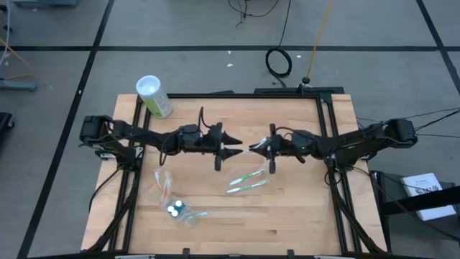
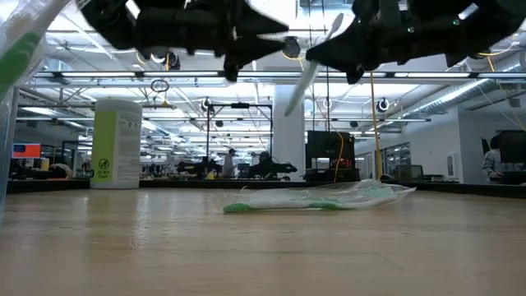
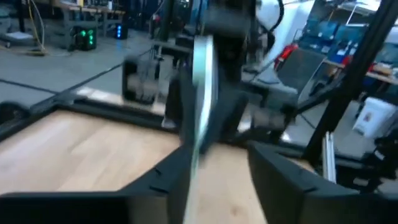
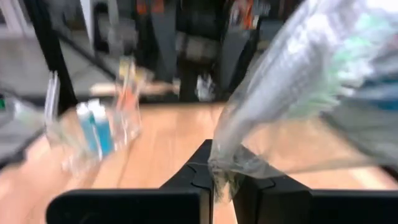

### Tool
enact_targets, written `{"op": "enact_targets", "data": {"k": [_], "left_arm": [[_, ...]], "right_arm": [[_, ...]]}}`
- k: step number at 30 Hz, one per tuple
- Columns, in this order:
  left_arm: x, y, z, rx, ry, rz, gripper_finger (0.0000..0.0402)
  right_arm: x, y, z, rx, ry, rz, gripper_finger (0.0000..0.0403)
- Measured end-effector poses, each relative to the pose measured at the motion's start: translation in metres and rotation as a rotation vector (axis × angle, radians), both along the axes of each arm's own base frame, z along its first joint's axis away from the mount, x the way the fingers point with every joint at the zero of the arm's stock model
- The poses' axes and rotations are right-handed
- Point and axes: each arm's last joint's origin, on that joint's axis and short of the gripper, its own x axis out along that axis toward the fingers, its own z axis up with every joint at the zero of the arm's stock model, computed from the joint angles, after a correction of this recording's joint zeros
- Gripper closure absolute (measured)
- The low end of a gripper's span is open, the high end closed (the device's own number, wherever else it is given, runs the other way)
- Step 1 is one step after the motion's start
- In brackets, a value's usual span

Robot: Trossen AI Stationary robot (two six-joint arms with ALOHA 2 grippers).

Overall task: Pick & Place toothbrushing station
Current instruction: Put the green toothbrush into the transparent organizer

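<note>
A wrapped white toothbrush [image 2: 306, 82] with green bristles hangs in the air over the table's middle, and my right gripper [image 4: 217, 168] is shut on its clear wrapper. My left gripper [image 3: 217, 155] faces it from the left, open, and the toothbrush [image 3: 202, 93] stands just beyond its fingertips. In the high view the two grippers [image 1: 231, 150] [image 1: 253, 149] nearly meet tip to tip. Two more green toothbrushes [image 1: 246, 182] lie flat on the table. White-capped blue tubes [image 1: 175, 209] stand in a clear holder [image 1: 188, 214] at the near left. My left gripper has the toothbrush close to one fingertip [image 3: 180, 168]; I cannot tell whether it touches. My right gripper pinches the clear wrapper's end [image 4: 217, 163] between its two shut fingers, coming level from the table's right. The wrapped toothbrush is lifted clear and slants across the fingers.
A large green canister [image 1: 153, 96] with a white lid stands at the far left corner. A clear packet with an orange toothbrush [image 1: 164, 183] lies left of the middle. Bare wood [image 1: 302, 216] stretches along the near right. A black frame [image 1: 327, 122] borders the table.
</note>
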Motion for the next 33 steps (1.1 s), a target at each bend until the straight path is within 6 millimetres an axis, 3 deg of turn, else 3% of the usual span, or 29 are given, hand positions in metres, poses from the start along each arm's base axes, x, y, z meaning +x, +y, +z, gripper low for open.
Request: {"op": "enact_targets", "data": {"k": [7, 11, 15, 24, 33], "left_arm": [[0.03, -0.002, 0.033, 0.098, 0.129, -0.015, 0.0146], [0.043, -0.002, 0.043, 0.164, 0.15, -0.01, 0.0121], [0.053, -0.001, 0.04, 0.187, 0.161, 0.007, 0.0113], [0.06, 0.002, 0.04, 0.222, 0.136, 0.017, 0.0137], [0.06, -0.002, 0.042, 0.181, 0.111, -0.084, 0.0224]], "right_arm": [[0.018, 0.008, 0.004, -0.024, 0.155, 0.101, 0.0386], [0.02, 0.009, 0.003, -0.028, 0.159, 0.107, 0.0386], [0.02, 0.011, 0.004, -0.028, 0.149, 0.116, 0.0386], [0.02, 0.012, 0.005, -0.035, 0.144, 0.12, 0.0386], [0.02, 0.013, 0.005, -0.04, 0.145, 0.122, 0.0386]]}}
